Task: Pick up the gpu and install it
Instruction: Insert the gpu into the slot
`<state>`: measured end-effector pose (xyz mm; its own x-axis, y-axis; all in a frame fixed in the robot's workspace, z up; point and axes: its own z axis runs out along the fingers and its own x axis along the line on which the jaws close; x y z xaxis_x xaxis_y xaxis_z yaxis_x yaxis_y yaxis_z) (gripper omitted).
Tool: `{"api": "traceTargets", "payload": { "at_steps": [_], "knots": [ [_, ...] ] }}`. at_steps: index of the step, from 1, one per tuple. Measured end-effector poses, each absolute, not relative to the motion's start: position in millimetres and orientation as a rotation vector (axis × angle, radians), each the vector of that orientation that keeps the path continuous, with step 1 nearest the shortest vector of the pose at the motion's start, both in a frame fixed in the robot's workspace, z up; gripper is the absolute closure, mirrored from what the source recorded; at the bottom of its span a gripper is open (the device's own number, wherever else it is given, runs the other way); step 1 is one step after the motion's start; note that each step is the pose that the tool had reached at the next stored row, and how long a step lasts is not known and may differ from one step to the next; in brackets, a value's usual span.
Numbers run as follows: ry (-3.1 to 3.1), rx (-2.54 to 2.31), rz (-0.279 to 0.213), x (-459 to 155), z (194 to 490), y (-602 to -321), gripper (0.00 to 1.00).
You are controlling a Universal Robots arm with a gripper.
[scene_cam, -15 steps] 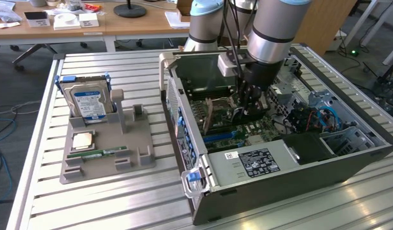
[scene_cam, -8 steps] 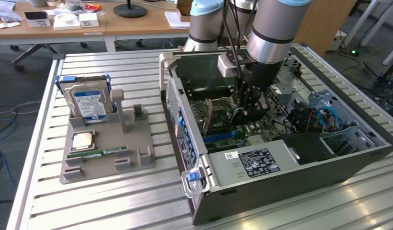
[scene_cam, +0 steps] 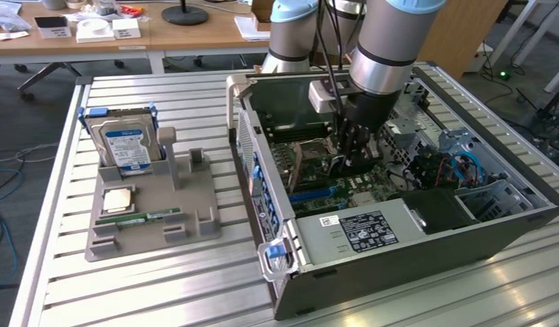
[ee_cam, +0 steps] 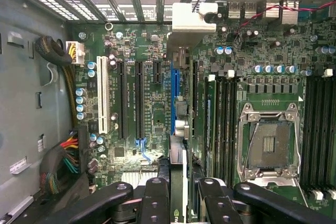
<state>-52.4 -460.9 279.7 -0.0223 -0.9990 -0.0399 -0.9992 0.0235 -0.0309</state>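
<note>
The arm reaches down into the open computer case (scene_cam: 397,238), which lies on its side on the slatted bench (scene_cam: 152,286), right of centre in the exterior view. The claw (scene_cam: 355,158) hangs low over the green main board, in the upper middle of that picture.

From the wrist camera, the claw (ee_cam: 181,195) looks clenched on the graphics card (ee_cam: 178,166). The card is seen edge-on, a thin strip pinched between the two inner fingers (ee_cam: 156,200). Its silver end bracket (ee_cam: 190,22) points away from the claw, towards the slotted rear wall of the case.

What matters here is the line-up. The card's long axis runs the same way as the long blue slot (ee_cam: 172,98), and its edge sits directly over that slot or a hair to one side of it. I judge the slot to lie straight below the card. Whether the card's lower edge already touches the slot, I cannot tell.

Well apart, on the exterior view's left, a grey holder (scene_cam: 152,231) carries a hard drive (scene_cam: 126,143) standing upright and a narrow green memory stick (scene_cam: 138,219) lying flat.
</note>
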Motion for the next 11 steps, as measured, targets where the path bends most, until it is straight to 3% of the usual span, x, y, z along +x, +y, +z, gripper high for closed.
{"api": "traceTargets", "payload": {
  "at_steps": [11],
  "knots": [
    [2.211, -2.161, 0.009, -54.3, 278.6, -460.9, 0.74]
  ]
}}
